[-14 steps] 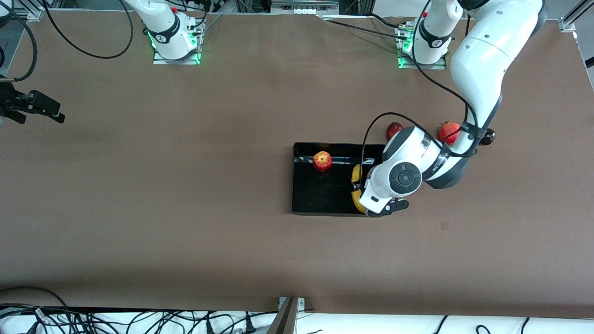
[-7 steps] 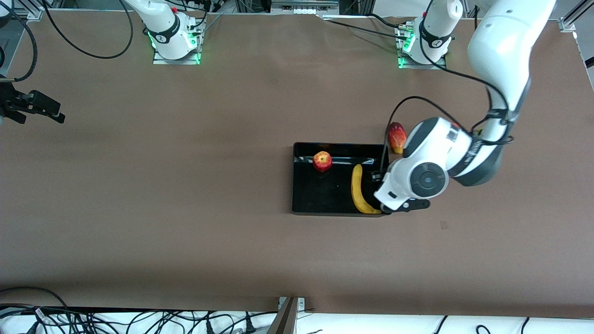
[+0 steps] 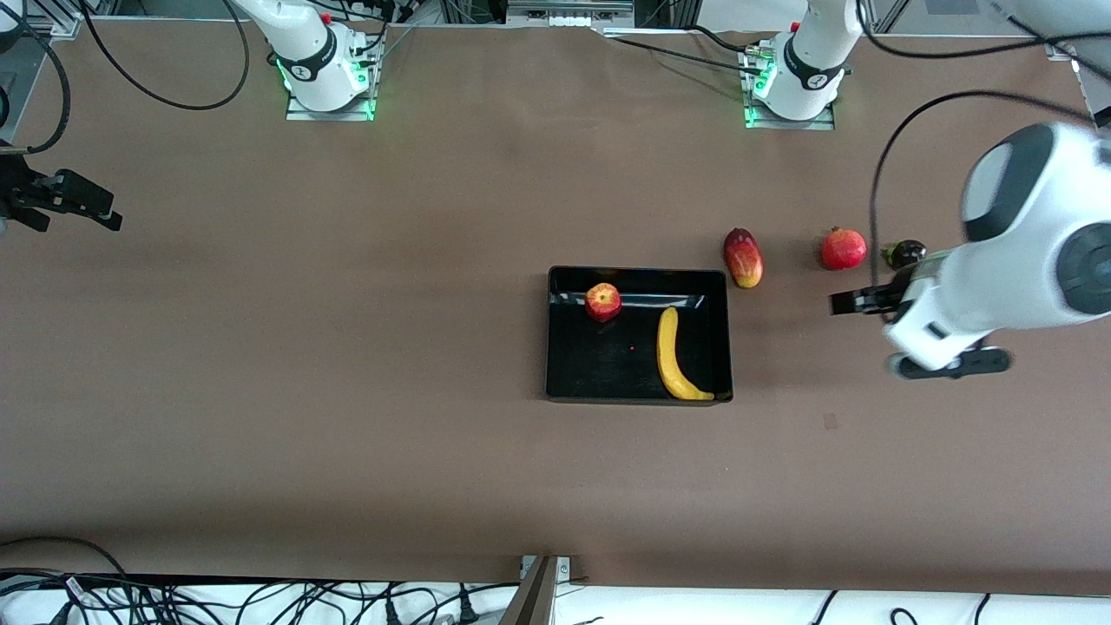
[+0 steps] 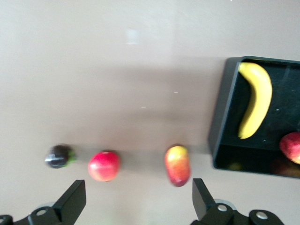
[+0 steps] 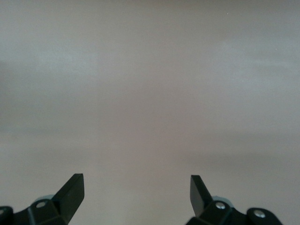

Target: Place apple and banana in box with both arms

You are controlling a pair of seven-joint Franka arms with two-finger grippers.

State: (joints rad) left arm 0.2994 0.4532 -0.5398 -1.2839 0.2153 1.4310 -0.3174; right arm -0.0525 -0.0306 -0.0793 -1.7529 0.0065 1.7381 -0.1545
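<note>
The black box (image 3: 638,271) sits mid-table. The apple (image 3: 603,301) lies in it at the corner toward the robots' bases and the right arm's end. The banana (image 3: 673,356) lies in it along the wall toward the left arm's end. My left gripper (image 3: 846,303) is open and empty, up over the table toward the left arm's end, away from the box. The left wrist view shows its open gripper (image 4: 138,204), the banana (image 4: 257,98), the apple (image 4: 291,146) and the box wall (image 4: 220,112). My right gripper (image 3: 82,213) waits open and empty at the right arm's end, over bare table (image 5: 136,197).
A red-yellow mango (image 3: 743,258) lies just outside the box's corner. A red pomegranate (image 3: 844,248) and a small dark fruit (image 3: 906,253) lie farther toward the left arm's end. They also show in the left wrist view: mango (image 4: 177,165), pomegranate (image 4: 103,165), dark fruit (image 4: 58,156).
My left gripper let go of the banana in the box, then rose and swung away toward the left arm's end. The banana now lies free. The right arm has not moved.
</note>
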